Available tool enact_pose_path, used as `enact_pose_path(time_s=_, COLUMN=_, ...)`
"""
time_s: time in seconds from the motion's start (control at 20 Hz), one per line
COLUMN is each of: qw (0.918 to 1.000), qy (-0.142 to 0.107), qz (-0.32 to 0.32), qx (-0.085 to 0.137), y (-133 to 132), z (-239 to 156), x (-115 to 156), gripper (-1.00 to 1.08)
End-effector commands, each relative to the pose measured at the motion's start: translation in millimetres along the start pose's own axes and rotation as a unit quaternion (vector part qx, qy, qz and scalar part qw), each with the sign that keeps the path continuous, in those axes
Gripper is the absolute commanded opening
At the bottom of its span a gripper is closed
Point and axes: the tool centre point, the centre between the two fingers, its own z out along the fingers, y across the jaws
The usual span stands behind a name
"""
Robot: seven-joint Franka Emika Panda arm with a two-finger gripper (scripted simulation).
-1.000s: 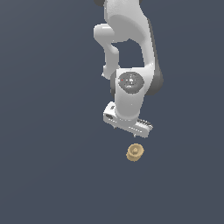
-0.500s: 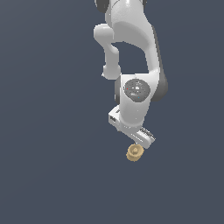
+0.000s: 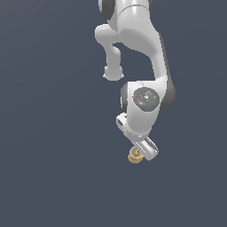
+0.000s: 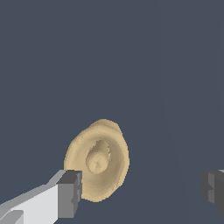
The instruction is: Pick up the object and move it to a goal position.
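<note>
The object [image 3: 134, 155] is a small tan stubby cylinder with a wider rim and a central knob, lying on the dark grey floor. In the exterior view the white gripper [image 3: 142, 153] has come down right over it and covers part of it. The wrist view shows the object [image 4: 98, 160] close up, with one dark finger pad [image 4: 70, 193] just in front of its rim and the other pad [image 4: 213, 187] far off to the side. The gripper [image 4: 141, 190] is open, and the object sits off-centre between the fingers, near the one pad.
The white arm [image 3: 142, 48] rises from the gripper toward the top of the exterior view. A plain dark grey floor [image 3: 53, 133] surrounds everything.
The arm has dropped and shifted slightly toward the exterior view's right, bringing the gripper from above the object down onto it. The object has stayed where it was.
</note>
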Motion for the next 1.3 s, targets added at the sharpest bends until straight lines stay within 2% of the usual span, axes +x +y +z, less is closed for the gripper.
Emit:
enact_pose_path(time_s=0.0, qw=0.9995, qy=0.002, qz=0.031, qx=0.000, y=-7, z=3, x=0, gripper=1.00)
enact_pose_path(time_s=0.6, qw=0.9902, qy=0.010, qz=0.139, qx=0.003, y=-30, z=12, x=-4, gripper=1.00)
enact_pose_path(time_s=0.9, qw=0.9869, qy=0.011, qz=0.161, qx=0.004, y=-35, z=14, x=-5, gripper=1.00)
enact_pose_path(time_s=1.25, qw=0.9868, qy=0.011, qz=0.161, qx=0.004, y=-35, z=18, x=-6, gripper=1.00)
